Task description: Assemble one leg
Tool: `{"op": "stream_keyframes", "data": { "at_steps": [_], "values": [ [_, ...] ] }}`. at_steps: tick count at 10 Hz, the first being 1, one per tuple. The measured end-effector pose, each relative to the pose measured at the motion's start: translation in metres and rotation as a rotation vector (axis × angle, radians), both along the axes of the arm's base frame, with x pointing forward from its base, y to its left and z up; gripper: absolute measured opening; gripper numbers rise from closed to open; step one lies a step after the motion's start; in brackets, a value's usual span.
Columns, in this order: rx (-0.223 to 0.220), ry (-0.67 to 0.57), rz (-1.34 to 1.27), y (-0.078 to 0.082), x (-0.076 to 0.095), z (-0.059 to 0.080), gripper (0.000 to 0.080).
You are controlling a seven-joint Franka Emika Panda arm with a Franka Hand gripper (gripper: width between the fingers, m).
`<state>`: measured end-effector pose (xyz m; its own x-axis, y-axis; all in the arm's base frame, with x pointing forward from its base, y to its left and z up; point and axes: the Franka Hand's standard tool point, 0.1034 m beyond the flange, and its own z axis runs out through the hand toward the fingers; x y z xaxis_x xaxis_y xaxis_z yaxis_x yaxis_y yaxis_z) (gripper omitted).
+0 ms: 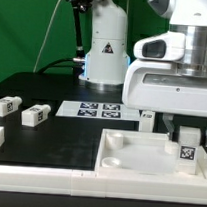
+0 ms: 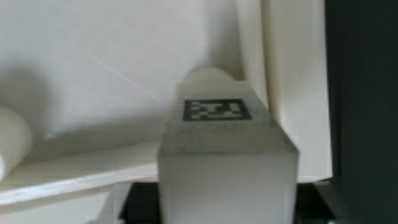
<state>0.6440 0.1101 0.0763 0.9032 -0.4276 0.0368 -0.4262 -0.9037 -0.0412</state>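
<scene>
- Exterior view: the white two-finger gripper (image 1: 187,137) reaches down at the view's right, clamped on a small white plastic leg (image 1: 187,147) whose black-and-white square tag faces outward.
- The leg is held upright at the large white square tabletop (image 1: 128,158), near its right edge; whether its lower end is in a corner socket cannot be told.
- Wrist view shows the leg (image 2: 221,150) head-on between the jaws, its tag on the upper face, with the tabletop (image 2: 89,110) beneath; whether it touches the surface cannot be told.
- Two spare white tagged pegs (image 1: 21,111) lie close side by side on the black table (image 1: 59,139), near the marker board (image 1: 96,111).
</scene>
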Motion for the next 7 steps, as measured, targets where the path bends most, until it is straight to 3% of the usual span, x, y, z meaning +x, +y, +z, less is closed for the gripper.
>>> {"op": "stream_keyframes", "data": {
  "at_steps": [7],
  "values": [
    [-0.034,-0.004,-0.431,-0.024,-0.004,0.001,0.031]
  ]
}}
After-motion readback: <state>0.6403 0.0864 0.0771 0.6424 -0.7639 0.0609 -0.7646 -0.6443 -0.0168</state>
